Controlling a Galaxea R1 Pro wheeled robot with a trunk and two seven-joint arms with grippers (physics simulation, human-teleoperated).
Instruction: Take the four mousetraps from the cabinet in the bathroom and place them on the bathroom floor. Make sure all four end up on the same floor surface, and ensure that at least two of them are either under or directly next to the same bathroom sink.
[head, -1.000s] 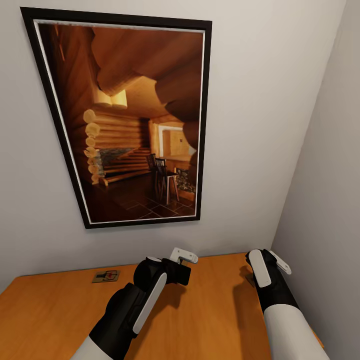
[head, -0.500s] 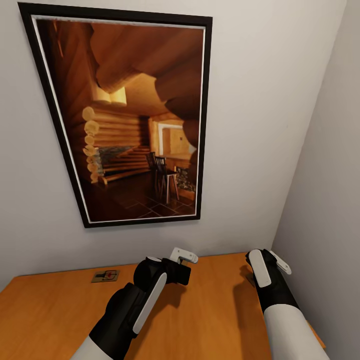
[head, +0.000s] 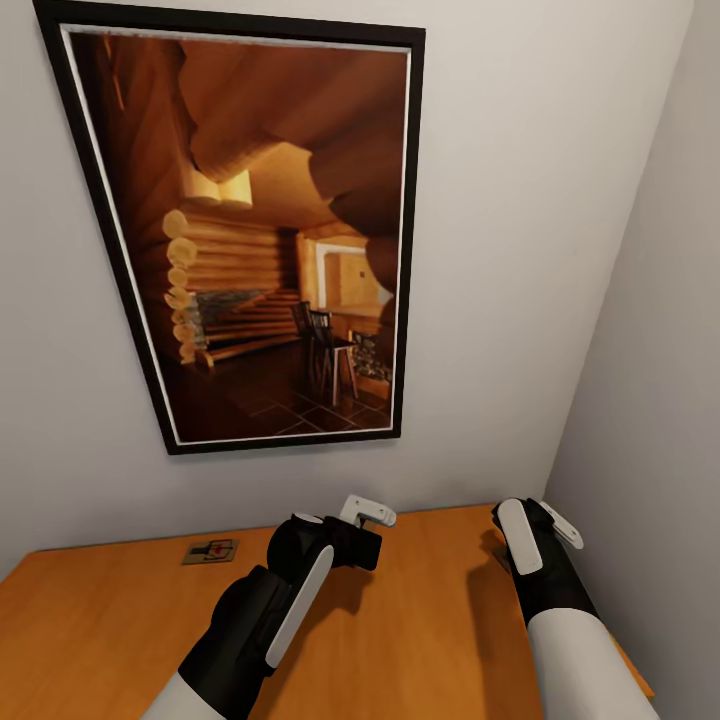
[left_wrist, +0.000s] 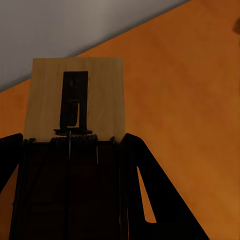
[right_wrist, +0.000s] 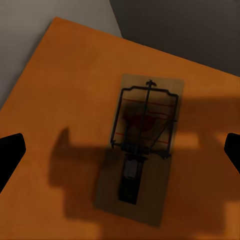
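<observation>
Gripping mousetrap, left hand; right hand apparently open above another trap.

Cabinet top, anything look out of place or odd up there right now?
Nothing looks damaged or spilled. One mousetrap lies flat on the cabinet top near the wall, another lies flat under the open right claw, and the left claw holds a third.
</observation>
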